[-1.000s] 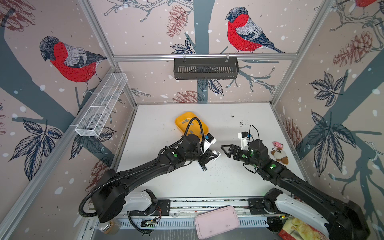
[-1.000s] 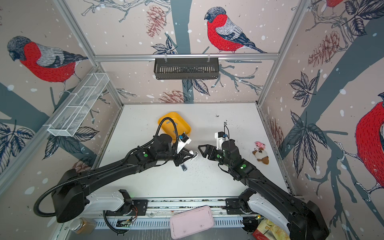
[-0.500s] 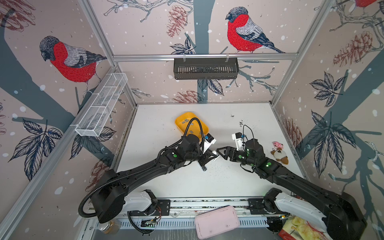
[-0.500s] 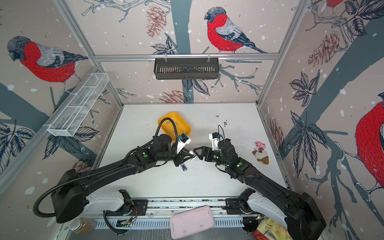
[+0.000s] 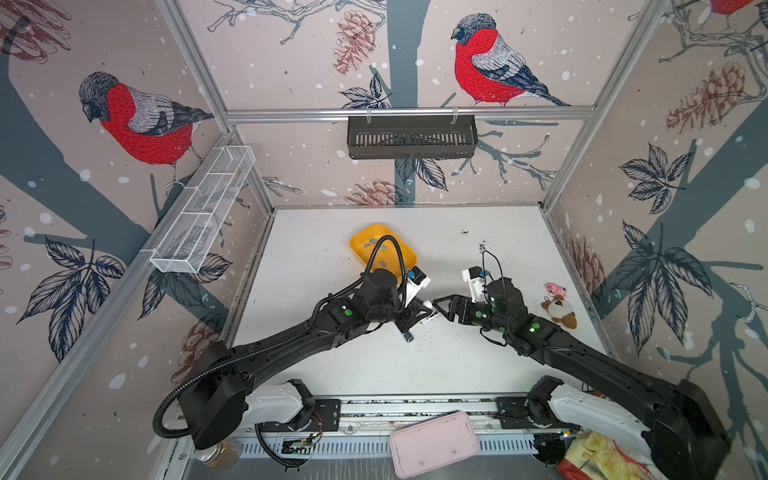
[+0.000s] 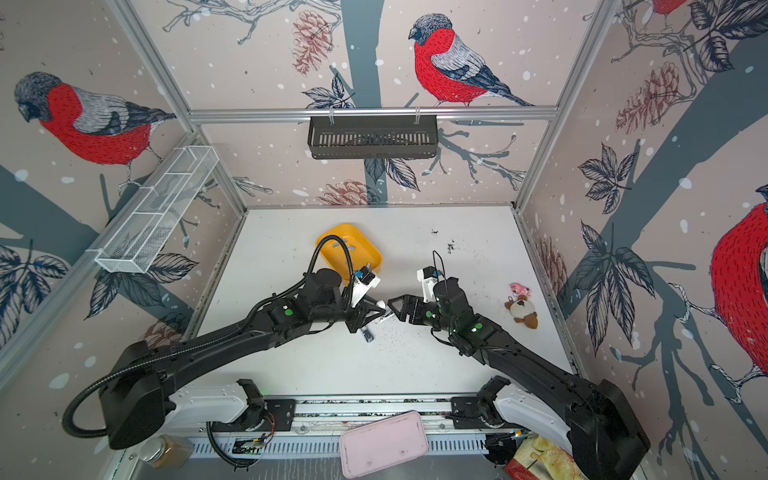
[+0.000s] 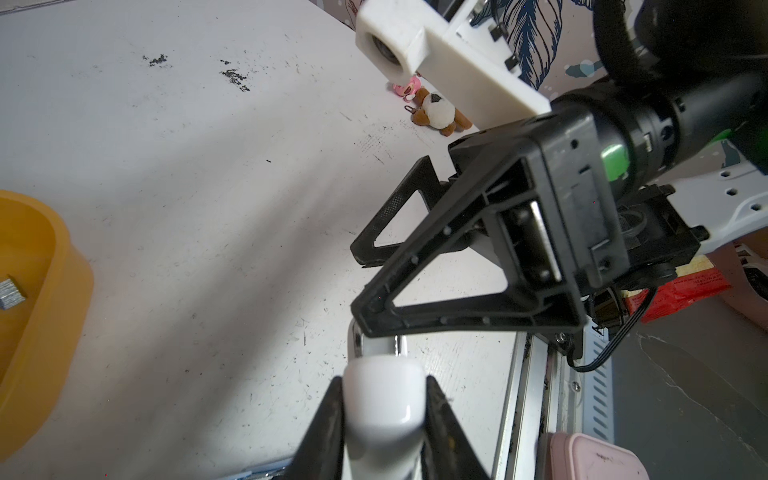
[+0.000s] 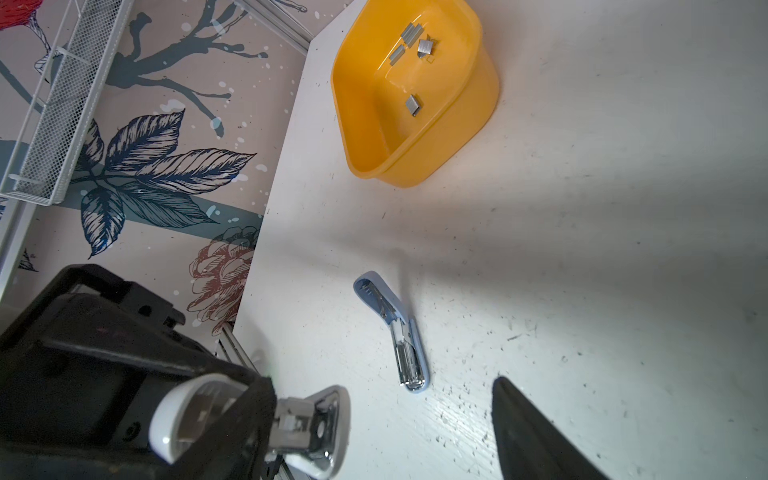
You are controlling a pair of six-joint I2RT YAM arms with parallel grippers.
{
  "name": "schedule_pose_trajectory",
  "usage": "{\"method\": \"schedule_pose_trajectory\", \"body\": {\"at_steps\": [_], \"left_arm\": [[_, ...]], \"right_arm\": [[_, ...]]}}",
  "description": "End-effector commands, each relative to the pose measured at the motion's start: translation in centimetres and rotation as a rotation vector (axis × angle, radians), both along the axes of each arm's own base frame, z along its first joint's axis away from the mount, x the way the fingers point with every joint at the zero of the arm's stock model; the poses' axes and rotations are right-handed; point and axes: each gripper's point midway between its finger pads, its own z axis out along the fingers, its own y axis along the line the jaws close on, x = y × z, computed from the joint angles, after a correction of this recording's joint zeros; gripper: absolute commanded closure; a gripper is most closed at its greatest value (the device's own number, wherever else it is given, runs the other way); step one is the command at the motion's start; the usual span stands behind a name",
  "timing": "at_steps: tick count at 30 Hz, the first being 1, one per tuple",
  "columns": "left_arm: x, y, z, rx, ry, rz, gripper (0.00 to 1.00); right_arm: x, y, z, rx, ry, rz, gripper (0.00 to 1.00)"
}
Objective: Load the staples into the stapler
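Left gripper (image 7: 382, 392): clamped on white stapler (image 8: 183, 415).
Right gripper (image 7: 357, 282): jaws wide, empty, at its tip, maybe touching.
Staples (image 8: 412, 104): in yellow tray (image 8: 415, 166).
Blue stapler (image 8: 399, 332): open, on table (image 8: 582, 208).

Both top views are bright and evenly lit from overhead, with only faint, soft shadows on the white bench (image 5: 374, 365), and the wide lens bows the frame posts (image 5: 195, 66) toward the picture edges. In the left wrist view the white stapler (image 7: 380, 399) at the lens is blurred with a small glare streak; the right wrist view keeps the yellow tray (image 8: 415, 166) crisp, with a broad soft shadow across the bench.
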Motion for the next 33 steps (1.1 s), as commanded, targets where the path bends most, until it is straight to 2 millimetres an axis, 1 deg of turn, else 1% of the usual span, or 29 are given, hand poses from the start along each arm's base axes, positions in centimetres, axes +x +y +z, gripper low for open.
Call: {"method": "schedule_pose_trajectory", "body": {"at_steps": [1,7,11,16,20,23,25,29,33], "left_arm": [[0.5,-0.3,1.8,-0.057,-0.043,0.015,0.86],[0.5,-0.2,2.7,-0.08,-0.053,0.023,0.86],[0.7,-0.1,2.9,-0.081,-0.056,0.038,0.86],[1.0,0.4,3.5,-0.119,-0.033,0.057,0.87],[1.7,1.1,4.4,-0.187,0.014,0.036,0.87],[1.5,1.4,5.0,-0.214,0.026,-0.002,0.87],[1.1,1.7,5.7,-0.243,0.04,-0.044,0.87],[0.4,2.4,7.4,-0.309,0.06,-0.118,0.87],[0.0,3.1,9.0,-0.347,0.076,-0.179,0.87]], "right_arm": [[0.0,-0.7,-1.1,-0.056,0.008,-0.019,0.18],[-0.5,-0.3,-1.3,-0.062,0.016,0.003,0.18],[-0.7,-0.4,-1.6,-0.079,0.021,0.0,0.18],[-0.7,-0.2,-1.3,-0.071,0.008,0.015,0.18],[-0.5,-0.1,-0.3,-0.065,-0.044,0.029,0.18],[-0.3,0.3,1.5,-0.033,-0.116,0.061,0.18],[-0.6,0.6,3.1,-0.013,-0.189,0.109,0.18],[-1.5,1.0,6.2,0.044,-0.313,0.179,0.2],[-3.1,1.6,9.5,0.125,-0.414,0.269,0.24]]}}
